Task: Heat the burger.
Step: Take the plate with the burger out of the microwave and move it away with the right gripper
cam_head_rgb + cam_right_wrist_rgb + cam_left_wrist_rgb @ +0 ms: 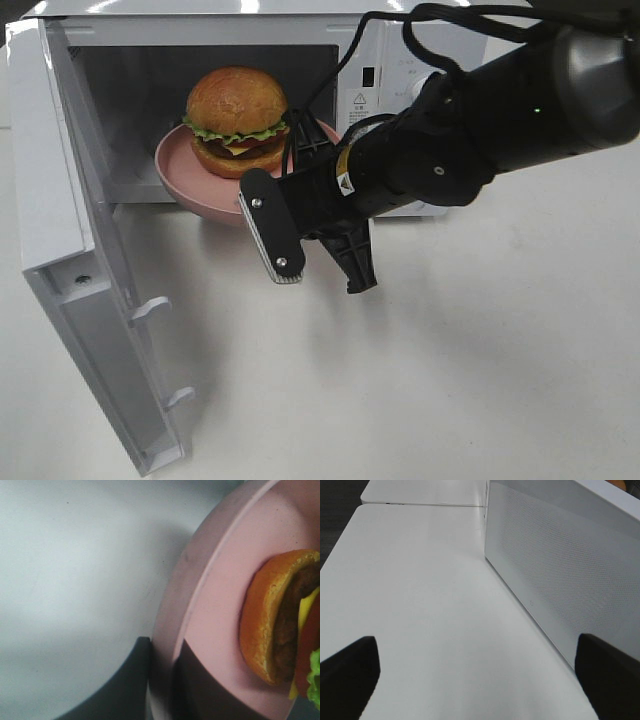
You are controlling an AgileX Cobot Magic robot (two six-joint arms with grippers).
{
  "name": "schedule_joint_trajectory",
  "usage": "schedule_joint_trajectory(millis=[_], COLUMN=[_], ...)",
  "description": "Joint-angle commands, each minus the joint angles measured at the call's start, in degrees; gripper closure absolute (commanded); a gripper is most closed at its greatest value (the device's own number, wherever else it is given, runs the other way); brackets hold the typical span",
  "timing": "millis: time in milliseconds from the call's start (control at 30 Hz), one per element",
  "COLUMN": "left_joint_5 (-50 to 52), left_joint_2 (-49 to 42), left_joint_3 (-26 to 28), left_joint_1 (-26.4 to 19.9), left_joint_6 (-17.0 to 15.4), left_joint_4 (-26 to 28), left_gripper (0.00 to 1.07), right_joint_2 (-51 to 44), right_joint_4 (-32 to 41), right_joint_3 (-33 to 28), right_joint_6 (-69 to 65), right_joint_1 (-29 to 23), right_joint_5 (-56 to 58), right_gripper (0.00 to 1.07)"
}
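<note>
The burger (237,122), with a golden-brown bun, green lettuce and yellow cheese, sits on a pink plate (180,170). The plate is at the mouth of the open microwave (400,60), partly inside the cavity. My right gripper (302,155) is shut on the plate's right rim. In the right wrist view its dark fingers (200,685) pinch the pink plate (220,580) rim on both sides, with the burger (272,620) just beyond. My left gripper (480,680) stands open over bare table, nothing between its fingers, and is out of the exterior view.
The microwave door (70,250) hangs wide open at the left, jutting toward the front of the white table (450,380). A white perforated microwave panel (560,565) runs close beside the left gripper. A control knob (428,85) shows behind my right arm.
</note>
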State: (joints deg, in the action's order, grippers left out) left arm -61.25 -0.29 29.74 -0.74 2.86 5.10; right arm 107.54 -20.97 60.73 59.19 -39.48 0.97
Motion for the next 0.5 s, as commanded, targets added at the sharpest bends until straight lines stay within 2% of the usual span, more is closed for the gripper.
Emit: schedule_joint_trajectory(millis=[33, 233, 300, 400, 467, 500], left_joint_5=[0.0, 0.0, 0.0, 0.0, 0.0, 0.0], left_joint_2=[-0.9, -0.9, -0.9, -0.9, -0.9, -0.9], left_joint_3=[-0.2, -0.2, -0.2, -0.2, -0.2, -0.2], left_joint_1=[-0.1, -0.1, -0.1, -0.1, -0.1, -0.1], left_joint_6=[-0.2, -0.2, -0.2, -0.2, -0.2, -0.2], left_joint_4=[0.1, 0.1, 0.1, 0.1, 0.1, 0.1], left_gripper=[0.08, 0.08, 0.08, 0.08, 0.08, 0.08], right_joint_2=[-5.7, -9.5, -13.6, -14.8, -19.5, -19.5], right_joint_4=[-1.1, -1.1, -1.0, -1.0, -1.0, -1.0], right_joint_3=[-4.2, -8.3, -11.9, -12.9, -16.8, -16.8], right_joint_6=[0.7, 0.7, 0.7, 0.7, 0.7, 0.7], right_joint_1=[0.0, 0.0, 0.0, 0.0, 0.0, 0.0], right_joint_5=[-4.8, -5.0, -5.0, -4.9, -4.4, -4.4], right_gripper=[1.07, 1.07, 1.07, 1.07, 1.07, 1.07])
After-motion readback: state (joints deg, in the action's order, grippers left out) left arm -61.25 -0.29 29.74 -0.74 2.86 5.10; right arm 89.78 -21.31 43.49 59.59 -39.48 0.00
